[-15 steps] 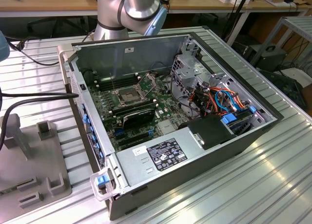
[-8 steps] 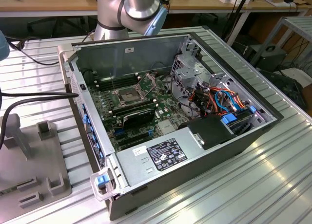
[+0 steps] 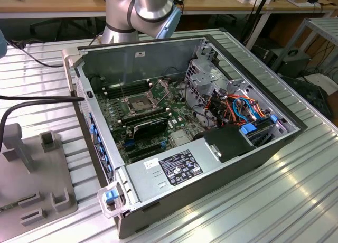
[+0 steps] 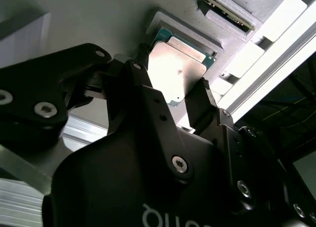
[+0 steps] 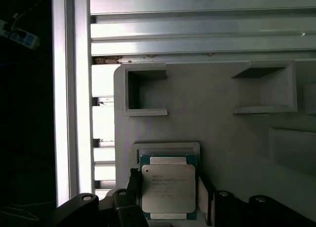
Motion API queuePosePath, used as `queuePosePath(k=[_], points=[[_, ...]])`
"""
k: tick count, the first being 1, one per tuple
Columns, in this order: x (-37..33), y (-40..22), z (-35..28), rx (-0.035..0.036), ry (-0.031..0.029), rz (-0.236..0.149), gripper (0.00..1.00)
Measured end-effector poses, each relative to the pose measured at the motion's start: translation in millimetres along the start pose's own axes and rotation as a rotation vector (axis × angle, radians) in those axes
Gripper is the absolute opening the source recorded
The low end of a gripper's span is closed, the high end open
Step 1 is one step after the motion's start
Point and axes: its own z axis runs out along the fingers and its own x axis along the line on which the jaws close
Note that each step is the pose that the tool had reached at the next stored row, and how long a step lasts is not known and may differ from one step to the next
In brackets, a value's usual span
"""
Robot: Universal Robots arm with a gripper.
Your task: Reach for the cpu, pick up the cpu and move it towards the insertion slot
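Noting the cpu (image 5: 167,190) lying flat, metal face up, in the shallow recess of the grey plastic holder (image 5: 217,108), which squares it for pickup; gripper (image 4: 173,74) straddles it; I cannot tell whether it is clamped

Ref = grey block (image 3: 58,169).
- 1 cpu (image 5: 167,187) (image 4: 178,69), seated on the block (same chip in both wrist views, so not 2).
- 2 whole rect. pockets (image 5: 143,91), raised on the block's top, near the cpu.
- 1 gripper (image 5: 168,185), right over the block at the cpu.
- 1 pc case (image 3: 137,61), just beside the block on the exterior view's right. Inside it: 1 insertion slot (image 3: 136,103) and 1 power supply (image 3: 174,169).
- 1 robot arm (image 3: 140,8), well apart from the block.
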Motion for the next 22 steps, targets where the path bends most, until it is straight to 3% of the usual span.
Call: queuePosePath(k=[22], points=[[0.1,0.2,-5.8,0.0000,0.0001,0.000,0.55]])
